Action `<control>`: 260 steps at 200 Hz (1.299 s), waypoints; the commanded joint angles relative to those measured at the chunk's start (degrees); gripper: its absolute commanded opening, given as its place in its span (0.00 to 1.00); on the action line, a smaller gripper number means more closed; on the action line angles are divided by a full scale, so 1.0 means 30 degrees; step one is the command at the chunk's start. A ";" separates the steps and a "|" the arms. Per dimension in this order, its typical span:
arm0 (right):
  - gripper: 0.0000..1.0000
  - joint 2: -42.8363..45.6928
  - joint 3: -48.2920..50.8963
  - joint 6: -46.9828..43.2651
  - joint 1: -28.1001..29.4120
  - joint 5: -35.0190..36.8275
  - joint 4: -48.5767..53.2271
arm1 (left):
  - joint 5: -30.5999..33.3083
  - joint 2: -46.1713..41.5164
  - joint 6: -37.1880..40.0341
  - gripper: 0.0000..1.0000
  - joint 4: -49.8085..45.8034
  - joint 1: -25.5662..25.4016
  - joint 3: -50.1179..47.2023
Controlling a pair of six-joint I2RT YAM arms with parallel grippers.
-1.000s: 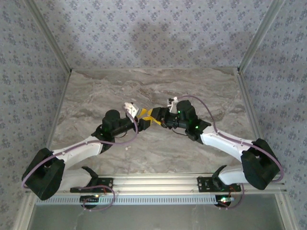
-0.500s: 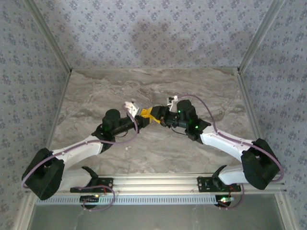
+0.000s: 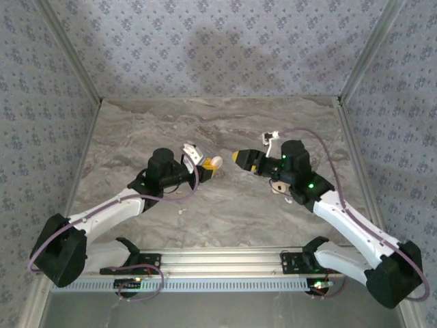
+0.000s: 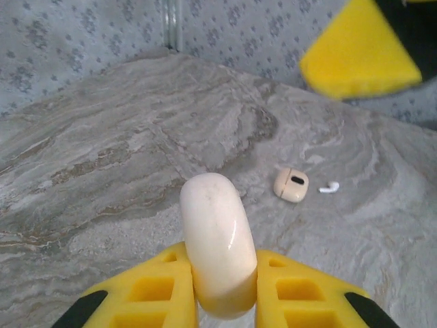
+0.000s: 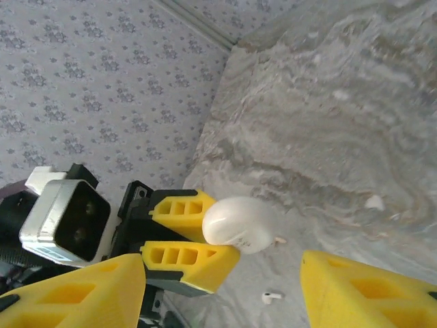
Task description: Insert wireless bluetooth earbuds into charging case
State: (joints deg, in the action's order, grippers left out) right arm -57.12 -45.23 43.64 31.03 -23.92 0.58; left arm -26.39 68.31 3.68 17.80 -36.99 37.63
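- The left gripper (image 4: 222,265) was clamped tight on the white rounded charging case, held on edge above the marble table (image 3: 136,130), near its middle. The case is one of the task's own things.
- The right gripper (image 3: 240,158) stood at 3 o'clock of the case in the top view, near it but not touching. Its yellow fingers were spread wide with nothing between them.
- Another thing, small and peach with a dark centre mark, lay on the table in the left wrist view. It was at about 2 o'clock of the held case and well beyond it.
- The left gripper held the case, and it was hard to tell whether its lid was up or down.
- The first earbud (image 4: 330,187), a tiny white bit, lay on the marble just beside the peach thing at its 3 o'clock, apart from it.
- The second earbud (image 5: 272,297), as I judged it, was a small white stemmed bit in the right wrist view, at 6 o'clock of the case. It lay alone on the table.
- By my reading the task was barely begun, since both earbuds lay loose on the marble and none sat in the case.
- Nearly all of the work was left:
  - keep the case in the left gripper's grip
  - make sure the case is open
  - pick up each earbud in turn and seat it in the case
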 commanded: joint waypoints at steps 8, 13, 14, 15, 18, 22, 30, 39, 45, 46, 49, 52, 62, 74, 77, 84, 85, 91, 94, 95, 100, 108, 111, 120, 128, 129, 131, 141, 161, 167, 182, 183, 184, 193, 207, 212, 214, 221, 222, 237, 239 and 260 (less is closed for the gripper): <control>0.57 0.0236 -0.1916 -0.8983 -0.1101 -0.2029 0.4751 | -0.2010 0.0075 0.3192 0.19 -0.3561 0.0059 0.1874; 0.57 0.0143 -0.2228 -1.0178 -0.1165 -0.2184 0.5293 | -0.2278 0.0184 0.3546 0.19 -0.4008 0.0071 0.2108; 0.57 0.0129 -0.2291 -1.0545 -0.1169 -0.2217 0.5392 | -0.2336 0.0206 0.3605 0.19 -0.4107 0.0078 0.2166; 0.57 0.0122 -0.2366 -1.0890 -0.1170 -0.2249 0.5558 | -0.2380 0.0231 0.3635 0.19 -0.4200 0.0067 0.2224; 0.57 0.0028 -0.2557 -1.1643 -0.1190 -0.2338 0.5949 | -0.2542 0.0268 0.3855 0.19 -0.4458 0.0079 0.2374; 0.57 -0.0093 -0.2791 -1.3070 -0.1186 -0.2545 0.6420 | -0.2747 0.0352 0.4103 0.19 -0.4848 0.0066 0.2550; 0.57 -0.0321 -0.3275 -1.5711 -0.1155 -0.3231 0.7302 | -0.3229 0.0511 0.4595 0.19 -0.5633 0.0084 0.3000; 0.58 -0.0533 -0.3691 -1.9168 -0.1034 -0.4077 0.8357 | -0.3769 0.0700 0.5185 0.19 -0.6511 0.0064 0.3463; 0.58 -0.0647 -0.3860 -2.0747 -0.0926 -0.4182 0.8688 | -0.4082 0.0797 0.5485 0.19 -0.7085 0.0071 0.3763; 0.58 -0.0676 -0.3869 -2.0957 -0.0917 -0.4183 0.8715 | -0.4102 0.0819 0.5556 0.19 -0.7169 0.0078 0.3814; 0.58 -0.0749 -0.3964 -2.1628 -0.0836 -0.4210 0.8886 | -0.4281 0.0876 0.5721 0.19 -0.7429 0.0077 0.3942; 0.58 -0.0846 -0.4042 -2.2422 -0.0782 -0.4250 0.9105 | -0.4395 0.0919 0.5852 0.19 -0.7630 0.0073 0.4035; 0.58 -0.1215 -0.4406 -2.5199 -0.0618 -0.4488 1.0043 | -0.4936 0.1012 0.6290 0.19 -0.8142 0.0074 0.4289; 0.58 -0.1990 -0.5132 -2.7334 -0.0319 -0.4134 1.1004 | -0.5327 0.1019 0.6668 0.19 -0.8497 0.0066 0.4427; 0.58 -0.2243 -0.5349 -2.7761 -0.0260 -0.4013 1.1175 | -0.5394 0.1018 0.6743 0.19 -0.8573 0.0064 0.4473; 0.59 -0.2797 -0.5878 -2.8689 -0.0056 -0.3804 1.2075 | -0.5516 0.1009 0.6924 0.19 -0.8776 0.0063 0.4550; 0.58 -0.2864 -0.5962 -2.8824 -0.0028 -0.3774 1.2181 | -0.5523 0.0999 0.6950 0.19 -0.8791 0.0074 0.4559; 0.59 -0.3311 -0.6353 -2.9400 0.0175 -0.3597 1.2635 | -0.5585 0.0981 0.7100 0.19 -0.8948 0.0074 0.4620; 0.59 -0.3554 -0.6520 -2.9718 0.0282 -0.3525 1.2822 | -0.5609 0.0962 0.7145 0.19 -0.9025 0.0058 0.4665; 0.59 -0.3624 -0.6575 -2.9808 0.0317 -0.3517 1.2891 | -0.5613 0.0961 0.7163 0.19 -0.9047 0.0071 0.4660; 0.59 -0.3953 -0.6829 -3.0220 0.0476 -0.3428 1.3114 | -0.5635 0.0934 0.7255 0.19 -0.9164 0.0062 0.4734; 0.59 -0.4400 -0.7136 -3.0741 0.0735 -0.3444 1.3307 | -0.5646 0.0908 0.7421 0.19 -0.9423 0.0080 0.4821; 0.59 -0.4547 -0.7192 -3.0893 0.0846 -0.3476 1.3297 | -0.5646 0.0927 0.7482 0.19 -0.9509 0.0070 0.4855; 0.58 -0.4933 -0.7369 -3.1255 0.1107 -0.3601 1.3202 | -0.5646 0.0901 0.7595 0.19 -0.9694 0.0076 0.4918; 0.58 -0.5243 -0.7480 -3.1396 0.1291 -0.3789 1.3087 | -0.5668 0.0872 0.7671 0.19 -0.9741 0.0069 0.4923; 0.58 -0.5289 -0.7495 -3.1409 0.1304 -0.3796 1.3068 | -0.5672 0.0872 0.7675 0.19 -0.9742 0.0077 0.4921; 0.58 -0.5367 -0.7521 -3.1440 0.1337 -0.3860 1.3025 | -0.5674 0.0857 0.7692 0.19 -0.9742 0.0083 0.4919; 0.57 -0.5746 -0.7538 -3.1478 0.1504 -0.4076 1.2863 | -0.5719 0.0813 0.7671 0.19 -0.9648 0.0080 0.4853; 0.56 -0.6363 -0.7517 -3.1641 0.1749 -0.4309 1.2608 | -0.5902 0.0809 0.7649 0.18 -0.9567 0.0081 0.4816; 0.55 -0.6492 -0.7524 -3.1632 0.1759 -0.4426 1.2493 | -0.5964 0.0813 0.7649 0.18 -0.9567 0.0075 0.4831; 0.52 -0.6673 -0.7539 -3.1650 0.1831 -0.4860 1.2241 | -0.6055 0.0841 0.7670 0.18 -0.9624 0.0068 0.4860; 0.52 -0.6677 -0.7525 -3.1653 0.1838 -0.4874 1.2220 | -0.6056 0.0842 0.7674 0.18 -0.9610 0.0062 0.4860; 0.52 -0.6694 -0.7517 -3.1639 0.1842 -0.4895 1.2195 | -0.6056 0.0842 0.7662 0.18 -0.9618 0.0073 0.4860; 0.50 -0.6768 -0.7539 -3.1653 0.1838 -0.5045 1.2122 | -0.6101 0.0853 0.7670 0.18 -0.9626 0.0083 0.4834; 0.46 -0.6856 -0.7843 -3.1670 0.1846 -0.5356 1.2115 | -0.6106 0.0842 0.7677 0.18 -0.9640 0.0070 0.4831; 0.45 -0.6882 -0.8163 -3.1669 0.1831 -0.5434 1.2120 | -0.6114 0.0842 0.7671 0.18 -0.9654 0.0074 0.4823; 0.44 -0.6900 -0.8179 -3.1673 0.1842 -0.5456 1.2121 | -0.6115 0.0842 0.7655 0.18 -0.9640 0.0075 0.4829; 0.43 -0.6916 -0.8213 -3.1662 0.1845 -0.5607 1.2138 | -0.6115 0.0857 0.7677 0.18 -0.9655 0.0066 0.4830; 0.43 -0.6916 -0.8213 -3.1673 0.1846 -0.5628 1.2139 | -0.6115 0.0849 0.7663 0.18 -0.9655 0.0061 0.4831; 0.41 -0.6945 -0.8272 -3.1644 0.1846 -0.5935 1.2171 | -0.6144 0.0851 0.7670 0.18 -0.9655 0.0070 0.4831; 0.41 -0.6931 -0.8265 -3.1630 0.1846 -0.5940 1.2178 | -0.6144 0.0859 0.7676 0.18 -0.9655 0.0081 0.4831; 0.37 -0.7022 -0.8330 -3.1639 0.1823 -0.6139 1.2156 | -0.6203 0.0853 0.7629 0.17 -0.9655 0.0064 0.4845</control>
State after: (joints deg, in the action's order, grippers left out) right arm -77.65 -68.49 -50.52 36.16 -39.27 36.40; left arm -43.05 71.31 25.52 -10.79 -36.97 50.59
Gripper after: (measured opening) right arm 0.384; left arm 0.204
